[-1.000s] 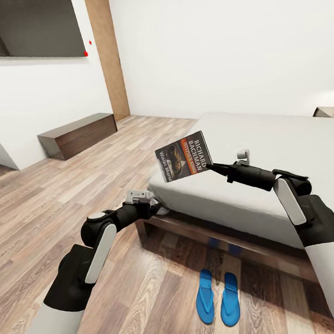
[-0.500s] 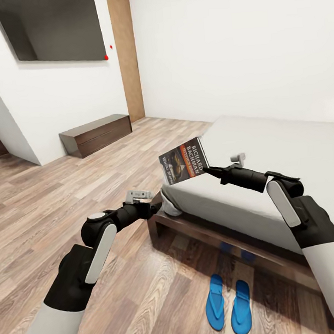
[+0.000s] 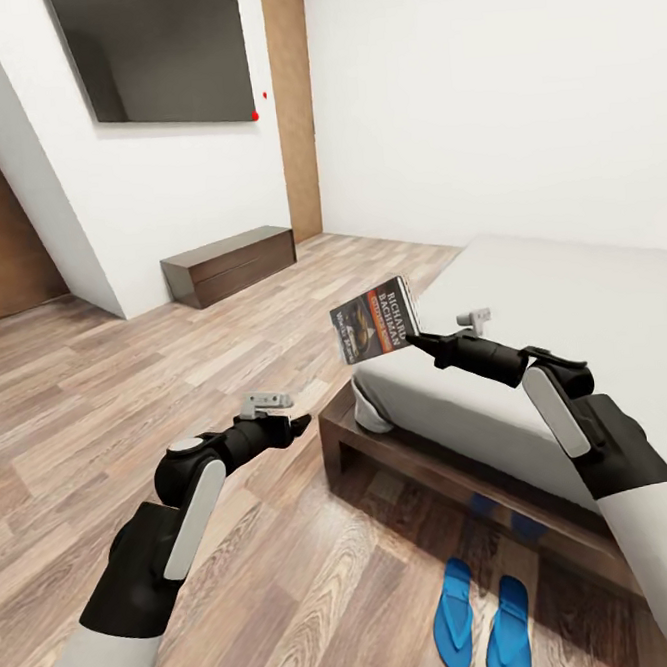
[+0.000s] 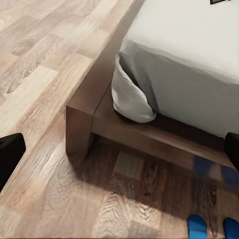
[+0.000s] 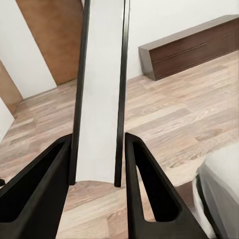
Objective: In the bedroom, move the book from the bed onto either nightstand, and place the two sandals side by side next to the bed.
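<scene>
R pincer (image 3: 411,339) gripping book (image 3: 377,321) over bed (image 3: 532,308) corner, 2 sandals (image 3: 484,617) below

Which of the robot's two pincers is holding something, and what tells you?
The right pincer: its fingers clamp the book up above the bed. The left pincer is open with nothing between its fingers, over the floor.

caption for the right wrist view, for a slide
Right gripper shut on the book, seen edge-on, above wood floor with a low dark cabinet by the wall.

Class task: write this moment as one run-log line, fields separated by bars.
right hand: shut on book, held above bed corner | left hand: open, empty | sandals: side by side on floor beside bed
</scene>
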